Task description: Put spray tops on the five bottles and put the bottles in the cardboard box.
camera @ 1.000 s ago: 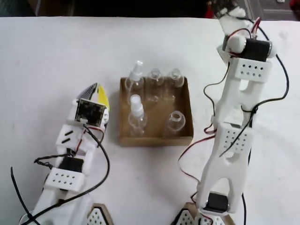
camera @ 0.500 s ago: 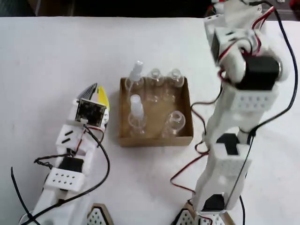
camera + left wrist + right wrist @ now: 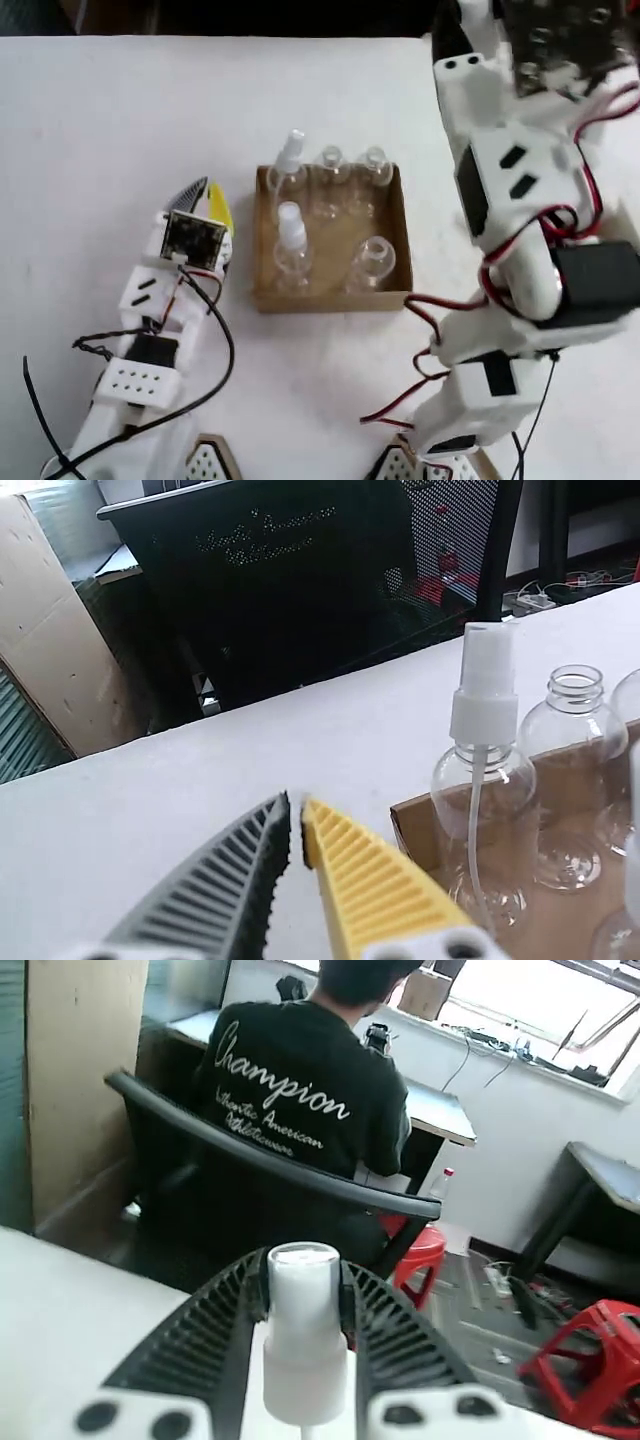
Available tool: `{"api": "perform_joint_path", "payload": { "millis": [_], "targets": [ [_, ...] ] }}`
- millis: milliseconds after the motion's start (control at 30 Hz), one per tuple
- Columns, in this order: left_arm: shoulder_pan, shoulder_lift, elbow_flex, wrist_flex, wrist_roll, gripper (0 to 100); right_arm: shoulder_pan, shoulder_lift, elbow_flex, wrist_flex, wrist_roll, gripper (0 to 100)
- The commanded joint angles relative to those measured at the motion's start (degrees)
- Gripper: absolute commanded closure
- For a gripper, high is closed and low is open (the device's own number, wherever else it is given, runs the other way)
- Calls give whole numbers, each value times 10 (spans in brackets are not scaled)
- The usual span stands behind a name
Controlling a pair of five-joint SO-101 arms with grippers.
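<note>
The cardboard box (image 3: pixel 263 292) sits mid-table with five clear bottles standing in it. Two carry white spray tops: the back-left bottle (image 3: pixel 288 166) and the front-left bottle (image 3: pixel 291 246). The other three bottles (image 3: pixel 372 260) have open necks. My left gripper (image 3: pixel 207 195), with one grey and one yellow finger, rests shut and empty on the table left of the box; its wrist view shows the capped bottle (image 3: pixel 481 780) and an open bottle (image 3: pixel 575 765) close ahead. My right arm (image 3: pixel 520 190) is raised high to the right of the box. My right gripper (image 3: pixel 303 1272) is shut on a white spray top (image 3: pixel 303 1335).
The white table (image 3: pixel 110 110) is bare to the left of the box and behind it. The right arm's red and black wires (image 3: pixel 430 310) hang close to the box's right front corner. Beyond the table's far edge stands a black chair (image 3: pixel 300 590).
My right arm has risen from the far right table edge and swung up toward the camera, carrying the spray top. The left arm and the bottles have not moved.
</note>
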State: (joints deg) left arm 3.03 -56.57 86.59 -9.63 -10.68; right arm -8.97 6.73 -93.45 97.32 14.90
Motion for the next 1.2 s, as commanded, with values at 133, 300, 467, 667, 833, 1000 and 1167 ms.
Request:
{"api": "perform_joint_path", "payload": {
  "millis": [133, 300, 467, 667, 833, 1000, 1167],
  "targets": [
    [2, 1, -26, -13, -4, 976, -6, -79, -18, 19, -142, 983],
    [2, 1, -26, -13, -4, 976, -6, -109, -18, 20, -143, 983],
    [2, 1, -26, -13, -4, 976, -7, -172, 50, 20, -145, 983],
    [2, 1, -26, -13, -4, 976, -12, -294, 293, 17, -147, 983],
    [2, 1, -26, -13, -4, 976, -59, -366, 477, -14, -147, 982],
    [2, 1, -26, -13, -4, 976, -60, -407, 618, -136, -147, 982],
    [1, 1, -26, -13, -4, 976, -65, -418, 809, -310, -147, 982]
  ]
}}
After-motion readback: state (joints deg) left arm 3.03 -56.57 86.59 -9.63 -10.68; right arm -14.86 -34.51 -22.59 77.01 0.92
